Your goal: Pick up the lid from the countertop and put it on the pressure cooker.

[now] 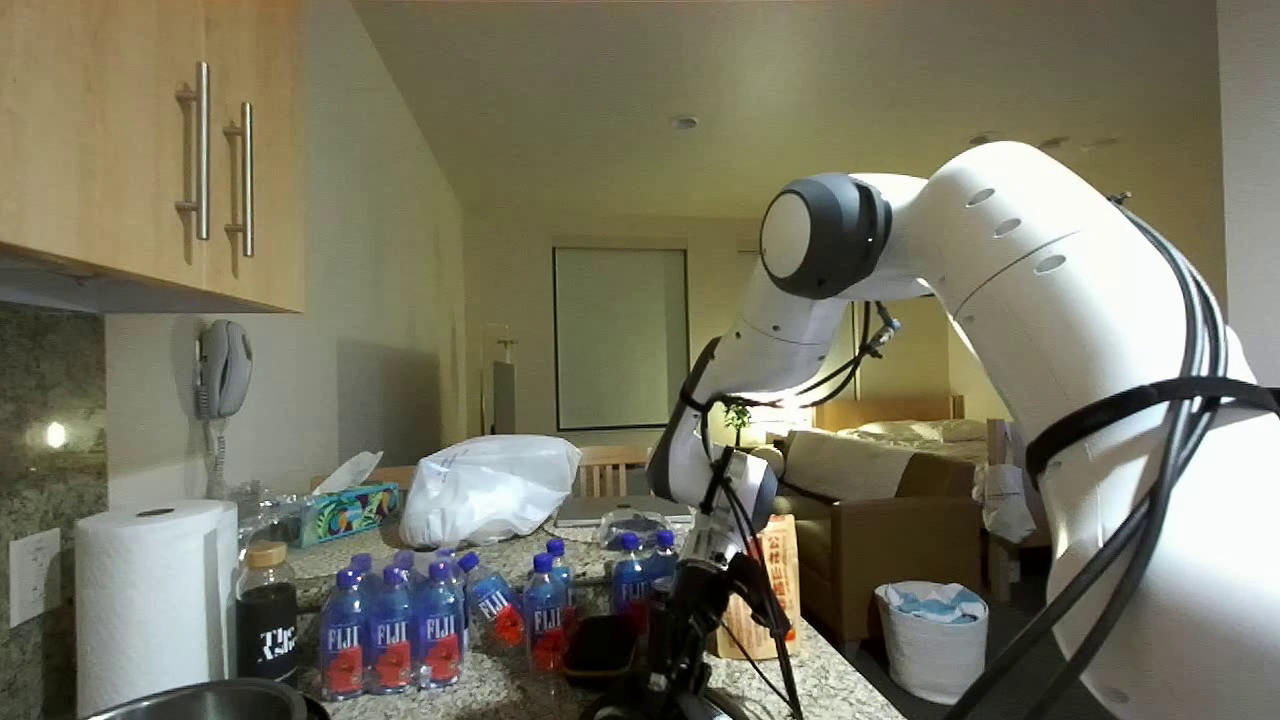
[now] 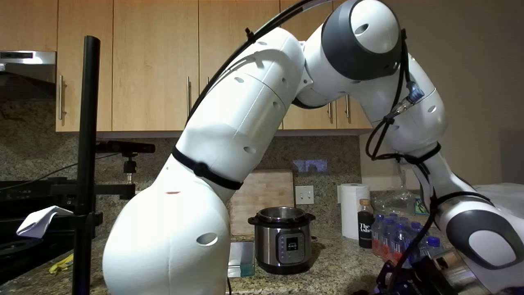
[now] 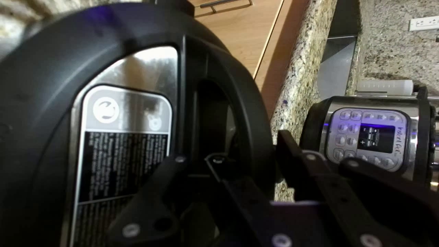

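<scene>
The dark, round lid (image 3: 37, 103) fills much of the wrist view, with a shiny label plate and a black arched handle (image 3: 248, 113). My gripper (image 3: 255, 163) straddles that handle: one finger (image 3: 291, 154) lies against its outer side, while the opposite fingertip is lost in the dark of the handle's opening. The jaws are still closing on it. The pressure cooker (image 2: 282, 241) stands uncovered on the counter, its steel inner pot showing; in the wrist view the pressure cooker (image 3: 370, 137) appears sideways at right. In an exterior view the arm's dark gripper body (image 1: 690, 610) reaches down to the counter.
Several water bottles (image 1: 400, 630) crowd the counter near the gripper, beside a black jar (image 1: 267, 620) and a paper towel roll (image 1: 150, 610). A paper bag (image 1: 780, 570) stands close behind the gripper. A cutting board (image 2: 264, 196) leans behind the cooker, under the upper cabinets (image 2: 155, 65).
</scene>
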Tool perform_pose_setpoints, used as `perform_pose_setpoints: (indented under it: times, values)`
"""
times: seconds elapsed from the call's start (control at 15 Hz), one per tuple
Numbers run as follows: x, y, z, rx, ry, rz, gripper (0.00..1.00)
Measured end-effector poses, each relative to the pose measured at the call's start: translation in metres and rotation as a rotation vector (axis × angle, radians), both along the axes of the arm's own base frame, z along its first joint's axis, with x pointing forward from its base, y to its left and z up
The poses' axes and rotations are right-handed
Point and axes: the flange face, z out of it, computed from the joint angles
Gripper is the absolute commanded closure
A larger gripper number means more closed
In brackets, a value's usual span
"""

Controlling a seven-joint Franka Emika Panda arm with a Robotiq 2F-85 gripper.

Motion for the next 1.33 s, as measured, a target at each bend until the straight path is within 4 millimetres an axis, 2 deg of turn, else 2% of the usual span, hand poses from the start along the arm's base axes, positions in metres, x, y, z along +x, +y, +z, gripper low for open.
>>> perform_pose_setpoints:
  times: [0.07, 0.2, 1.33]
  values:
    - [-0.0002, 0.0002, -0.0015, 0.001, -0.001, 0.004, 1.00]
    - [0.0004, -0.0003, -0.0023, 0.000, -0.006, 0.012, 0.97]
    - [0.0041, 0.0015, -0.0002, 0.029, -0.167, 0.178, 0.96]
